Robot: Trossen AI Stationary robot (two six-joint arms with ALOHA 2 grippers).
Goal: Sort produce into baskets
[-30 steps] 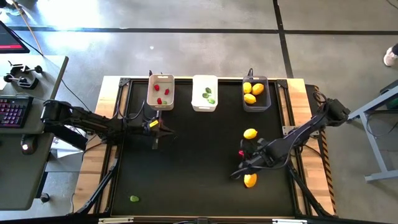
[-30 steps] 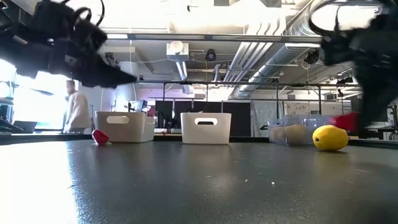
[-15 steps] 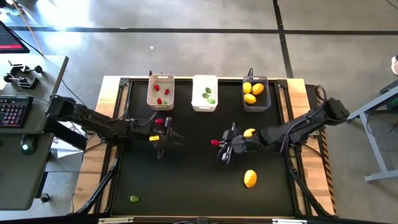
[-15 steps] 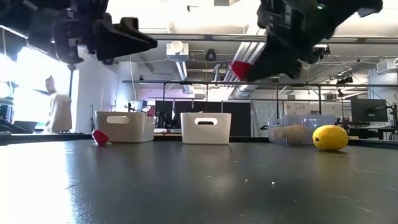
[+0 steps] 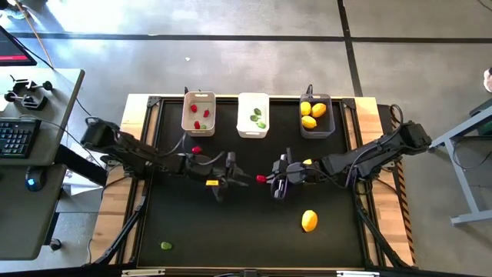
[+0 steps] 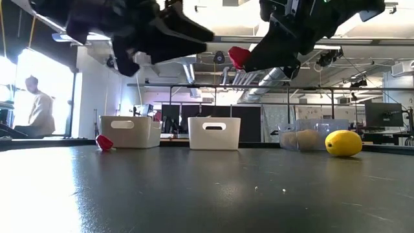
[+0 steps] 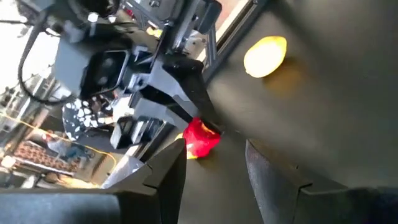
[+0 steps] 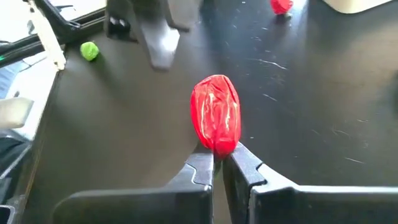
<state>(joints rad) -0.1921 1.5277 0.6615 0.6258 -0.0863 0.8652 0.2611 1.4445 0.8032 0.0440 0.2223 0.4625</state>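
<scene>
Over the middle of the table my right gripper (image 5: 268, 178) is shut on a small red piece (image 8: 216, 121) and holds it high above the table (image 6: 238, 56). My left gripper (image 5: 244, 178) faces it from the left, open, a little short of the red piece (image 7: 200, 138). Another red piece (image 5: 197, 150) lies on the table before the beige basket (image 5: 198, 113). One lemon (image 5: 309, 221) lies near right. A green piece (image 5: 166, 246) lies near left. My right gripper pinches the red piece by its near end (image 8: 219, 147) between its two fingertips (image 8: 202, 163). The rest of the piece sticks out beyond them. The fingers come from the table's right, slanting a little down. The piece is lifted clear of the table.
At the far edge stand the beige basket holding red pieces, the white basket (image 5: 253, 115) holding green pieces and the dark grey basket (image 5: 317, 115) holding lemons. A second lemon (image 5: 307, 162) lies partly under my right arm. A person shows far off in the room (image 6: 39, 110).
My right gripper has carried the red piece up from beside the near-right lemon and toward the table's middle. My left gripper has gone toward the table's right, risen, rolled and opened, and now faces the red piece.
</scene>
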